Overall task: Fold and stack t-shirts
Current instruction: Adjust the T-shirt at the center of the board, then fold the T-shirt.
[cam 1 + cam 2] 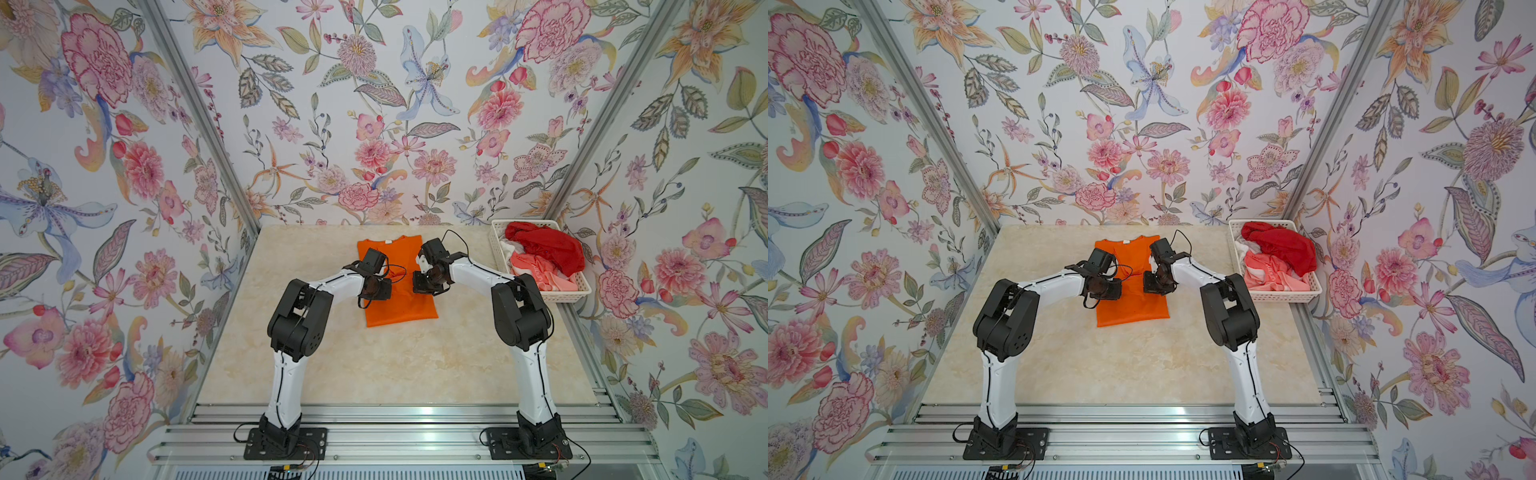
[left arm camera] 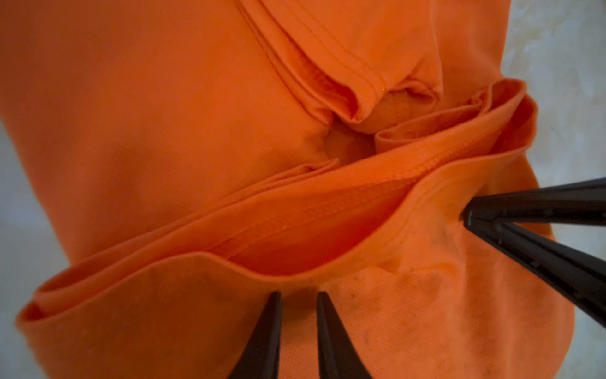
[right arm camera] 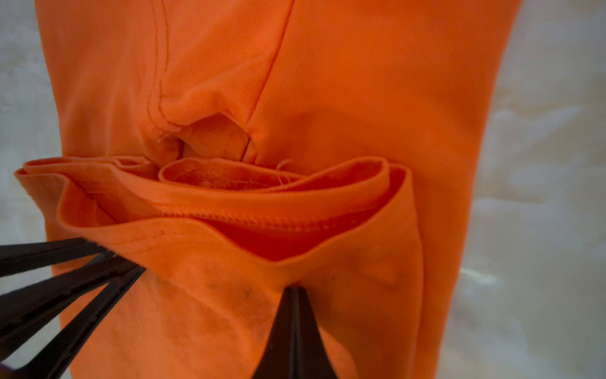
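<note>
Spread on the pale surface (image 1: pixel 374 365), in both top views: orange t-shirt (image 1: pixel 401 307), sides folded in to a narrow strip, long axis running away from the arm bases, white neck label (image 1: pixel 388 241) at the far end. Poised over its middle, side by side: left gripper (image 2: pixel 300 297), tips apart and opening at the stitched edge with no cloth pinched between, and right gripper (image 3: pixel 295 290), tips fully together on the same stitched edge. Lifted clear of the layers beneath and sagging open between the two grippers. Beyond the held edge, toward the collar: the folded-in sleeves. Likely next: the right gripper opening too, then both arms drawing back toward the near end of the shirt, neither arm nearer than its partner. At the far right corner of the surface: white slotted basket (image 1: pixel 569 296), holding a deep red t-shirt (image 1: pixel 548 245) heaped on a coral-pink-and-white t-shirt (image 1: pixel 536 270), both crumpled, well apart from either gripper, closer to the right arm.
</note>
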You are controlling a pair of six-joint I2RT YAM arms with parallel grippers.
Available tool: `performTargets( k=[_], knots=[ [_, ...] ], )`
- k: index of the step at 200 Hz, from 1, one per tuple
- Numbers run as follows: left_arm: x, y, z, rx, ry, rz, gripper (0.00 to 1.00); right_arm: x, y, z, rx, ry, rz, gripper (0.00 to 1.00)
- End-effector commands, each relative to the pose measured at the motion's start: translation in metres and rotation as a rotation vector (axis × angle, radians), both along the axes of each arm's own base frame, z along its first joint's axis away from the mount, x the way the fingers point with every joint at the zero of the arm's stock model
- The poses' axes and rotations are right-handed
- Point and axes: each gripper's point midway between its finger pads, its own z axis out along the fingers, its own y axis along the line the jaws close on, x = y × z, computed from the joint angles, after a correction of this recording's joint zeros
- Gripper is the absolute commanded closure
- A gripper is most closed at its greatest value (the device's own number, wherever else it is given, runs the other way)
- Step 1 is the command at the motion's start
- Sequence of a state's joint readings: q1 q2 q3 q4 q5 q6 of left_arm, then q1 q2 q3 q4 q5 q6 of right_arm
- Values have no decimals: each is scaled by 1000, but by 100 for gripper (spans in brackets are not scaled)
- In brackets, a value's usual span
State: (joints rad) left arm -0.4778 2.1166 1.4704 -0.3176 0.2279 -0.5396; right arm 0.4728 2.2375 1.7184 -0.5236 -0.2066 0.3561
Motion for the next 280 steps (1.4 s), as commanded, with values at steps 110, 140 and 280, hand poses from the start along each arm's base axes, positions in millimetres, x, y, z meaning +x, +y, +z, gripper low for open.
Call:
performTargets(
  k=[110,140,280],
  knots=[
    [-145,74,85,-225,-37,145,2,-54,-62,61,316,-11,-100,53],
    [-168,79,50,-312,21,230,2,-101,-61,49,405,45,-90,53],
    [-171,61,-73,-492,287,427,13,-126,-74,-15,483,144,-209,55]
  ],
)
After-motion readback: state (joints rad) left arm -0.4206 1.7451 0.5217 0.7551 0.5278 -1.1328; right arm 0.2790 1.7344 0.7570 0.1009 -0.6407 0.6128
